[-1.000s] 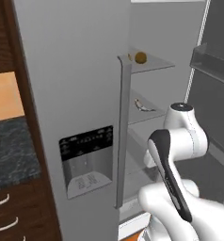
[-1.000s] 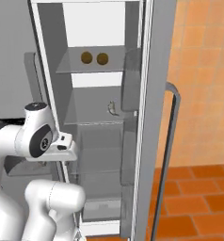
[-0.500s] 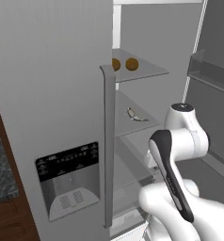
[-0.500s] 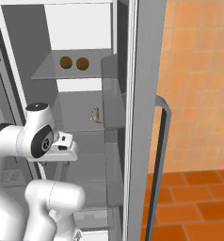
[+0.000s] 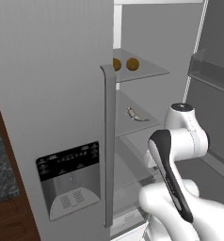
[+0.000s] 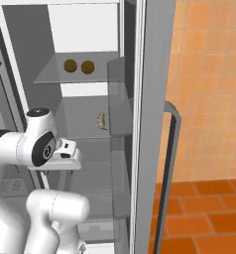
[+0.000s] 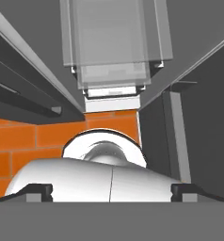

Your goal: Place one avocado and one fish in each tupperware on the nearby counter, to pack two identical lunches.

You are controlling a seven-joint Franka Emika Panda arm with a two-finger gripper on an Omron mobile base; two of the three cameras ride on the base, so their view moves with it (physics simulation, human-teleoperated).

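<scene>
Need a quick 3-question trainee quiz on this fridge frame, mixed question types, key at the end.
1. True or false: the two avocados sit side by side on the upper glass shelf of the open fridge.
2. Multiple choice: the fish lies (A) on the floor, (B) on the shelf below the avocados, (C) in the door bin.
3. Fill in: the gripper stands ____ and holds nothing.

Key: 1 true; 2 B; 3 open.
</scene>
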